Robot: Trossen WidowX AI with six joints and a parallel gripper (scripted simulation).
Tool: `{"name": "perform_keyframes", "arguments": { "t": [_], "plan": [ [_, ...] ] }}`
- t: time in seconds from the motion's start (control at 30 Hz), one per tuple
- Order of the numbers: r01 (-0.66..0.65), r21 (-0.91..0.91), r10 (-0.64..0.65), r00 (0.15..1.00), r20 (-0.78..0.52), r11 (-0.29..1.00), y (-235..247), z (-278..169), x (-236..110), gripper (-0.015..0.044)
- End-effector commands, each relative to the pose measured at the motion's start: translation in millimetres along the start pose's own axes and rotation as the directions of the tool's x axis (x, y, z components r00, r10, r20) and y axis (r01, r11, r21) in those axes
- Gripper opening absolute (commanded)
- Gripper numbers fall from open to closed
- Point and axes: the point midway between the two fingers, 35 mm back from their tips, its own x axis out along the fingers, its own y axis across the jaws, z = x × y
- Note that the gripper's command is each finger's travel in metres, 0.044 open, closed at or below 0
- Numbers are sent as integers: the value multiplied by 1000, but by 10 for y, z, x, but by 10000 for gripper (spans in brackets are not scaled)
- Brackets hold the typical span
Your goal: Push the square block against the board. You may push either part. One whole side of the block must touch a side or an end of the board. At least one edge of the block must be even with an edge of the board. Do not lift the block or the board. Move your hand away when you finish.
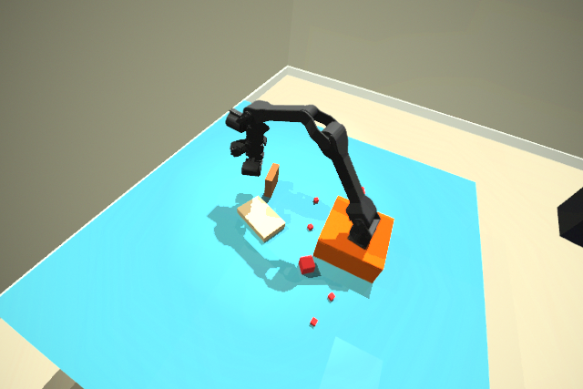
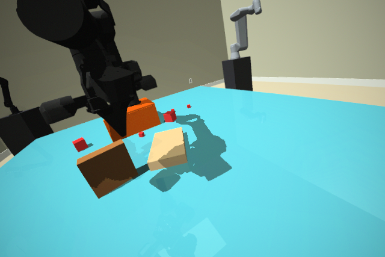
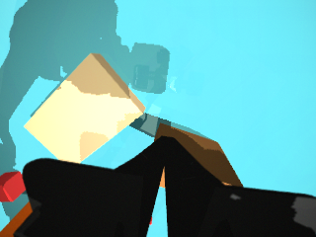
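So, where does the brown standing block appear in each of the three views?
Top: brown block, centre, right of the gripper.
Exterior: lower left, under the gripper.
Wrist: lower right, behind the shut fingers.
Shared landmark: the cream board beside it.
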Motion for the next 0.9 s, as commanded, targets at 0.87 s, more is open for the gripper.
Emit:
{"name": "perform_keyframes", "arguments": {
  "t": [0.87],
  "plan": [
    [-2,202,3,1000,-1,979,-465,-296,492,0]
  ]
}}
